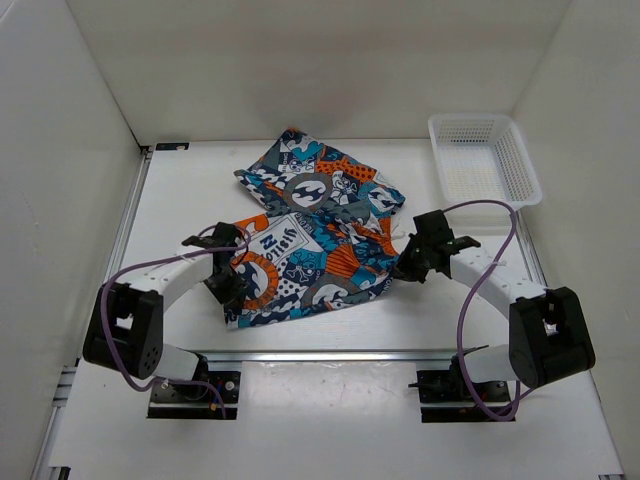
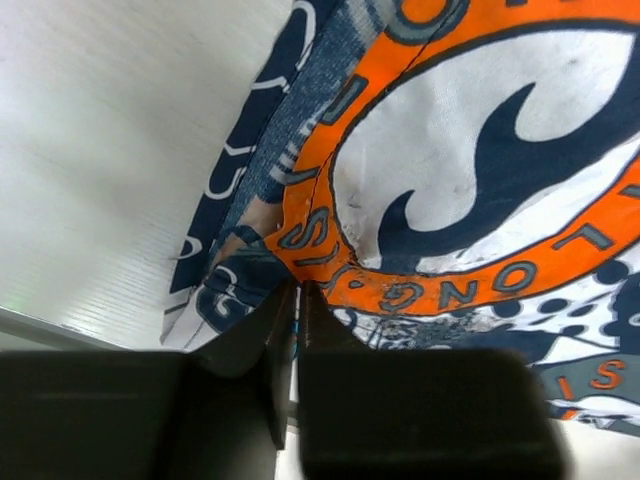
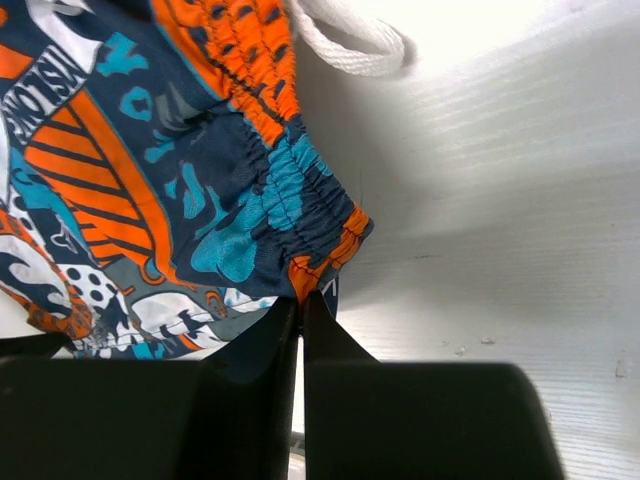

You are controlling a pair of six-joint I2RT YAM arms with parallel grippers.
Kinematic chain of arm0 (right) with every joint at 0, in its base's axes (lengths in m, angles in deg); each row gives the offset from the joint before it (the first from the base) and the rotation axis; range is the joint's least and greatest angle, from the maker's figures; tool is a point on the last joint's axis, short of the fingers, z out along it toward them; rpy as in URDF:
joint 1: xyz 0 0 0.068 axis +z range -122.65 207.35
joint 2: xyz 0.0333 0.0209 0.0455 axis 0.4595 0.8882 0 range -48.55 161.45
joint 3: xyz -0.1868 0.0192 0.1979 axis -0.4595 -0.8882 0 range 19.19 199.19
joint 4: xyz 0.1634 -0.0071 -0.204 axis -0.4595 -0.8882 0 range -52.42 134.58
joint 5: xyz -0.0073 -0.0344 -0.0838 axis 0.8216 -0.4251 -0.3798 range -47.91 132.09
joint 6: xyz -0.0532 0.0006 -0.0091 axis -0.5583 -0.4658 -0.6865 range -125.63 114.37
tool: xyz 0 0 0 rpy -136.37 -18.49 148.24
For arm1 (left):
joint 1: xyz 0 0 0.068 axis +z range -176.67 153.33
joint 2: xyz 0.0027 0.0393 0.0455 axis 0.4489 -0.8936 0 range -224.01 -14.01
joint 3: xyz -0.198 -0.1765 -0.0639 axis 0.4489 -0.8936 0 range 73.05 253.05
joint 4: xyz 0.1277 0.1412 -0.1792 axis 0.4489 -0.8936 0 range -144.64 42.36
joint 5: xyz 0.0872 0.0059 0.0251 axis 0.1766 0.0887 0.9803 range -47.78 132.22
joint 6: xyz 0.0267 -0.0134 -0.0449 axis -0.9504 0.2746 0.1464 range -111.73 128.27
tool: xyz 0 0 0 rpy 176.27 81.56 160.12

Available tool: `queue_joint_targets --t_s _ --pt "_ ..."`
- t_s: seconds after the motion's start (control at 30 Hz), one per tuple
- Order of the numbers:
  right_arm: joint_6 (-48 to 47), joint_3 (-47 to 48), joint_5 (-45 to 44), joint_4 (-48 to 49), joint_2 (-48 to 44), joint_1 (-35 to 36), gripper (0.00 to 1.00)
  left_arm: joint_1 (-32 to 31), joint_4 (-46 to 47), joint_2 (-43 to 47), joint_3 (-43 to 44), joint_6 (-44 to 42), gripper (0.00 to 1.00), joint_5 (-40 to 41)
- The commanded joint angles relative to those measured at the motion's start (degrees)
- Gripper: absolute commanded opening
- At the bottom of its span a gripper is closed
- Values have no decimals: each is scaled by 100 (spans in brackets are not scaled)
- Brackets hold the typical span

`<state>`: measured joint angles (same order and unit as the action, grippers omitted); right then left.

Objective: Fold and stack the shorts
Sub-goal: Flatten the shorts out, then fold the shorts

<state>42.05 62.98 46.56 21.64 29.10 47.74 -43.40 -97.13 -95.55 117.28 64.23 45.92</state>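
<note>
Shorts (image 1: 310, 240) lie mid-table (image 1: 180, 200), loosely spread, upper part angled toward back wall. Left gripper (image 1: 232, 285) at shorts' near-left edge, fingers (image 2: 280, 330) pressed together, pinching printed hem. Right gripper (image 1: 410, 262) at right edge, fingers (image 3: 322, 335) closed on corner of gathered waistband. White drawstring (image 3: 345, 40) loops beside waistband. Basket (image 1: 520, 165) at far right corner, well apart from shorts.

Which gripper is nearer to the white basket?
Right. The right gripper holds the shorts at their right edge, toward the basket; the left gripper holds their left edge, farther away.
</note>
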Motion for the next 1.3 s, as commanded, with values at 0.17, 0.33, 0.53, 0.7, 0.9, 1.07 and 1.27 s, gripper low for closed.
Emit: queue_joint_targets --t_s 0.17,0.33,0.53,0.7,0.9,1.07,1.27 --pt "13 -151 27 26 -92 27 0 -23 -183 429 -81 222 74 596" --pt "13 -151 28 26 -92 27 0 -23 -183 77 -81 222 73 588" --pt "13 -151 28 26 -92 27 0 -23 -122 24 -28 222 56 588" --pt "13 -151 28 26 -92 27 0 -23 -122 24 -28 169 21 588" --pt "13 -151 28 -26 -145 27 0 -23 -122 -29 -28 116 10 535" --pt "-40 -151 -25 -79 -145 27 0 -23 -122 286 -28 116 10 535" --pt "-232 -151 -77 -131 -329 27 0 -76 -122 25 182 64 23 535"
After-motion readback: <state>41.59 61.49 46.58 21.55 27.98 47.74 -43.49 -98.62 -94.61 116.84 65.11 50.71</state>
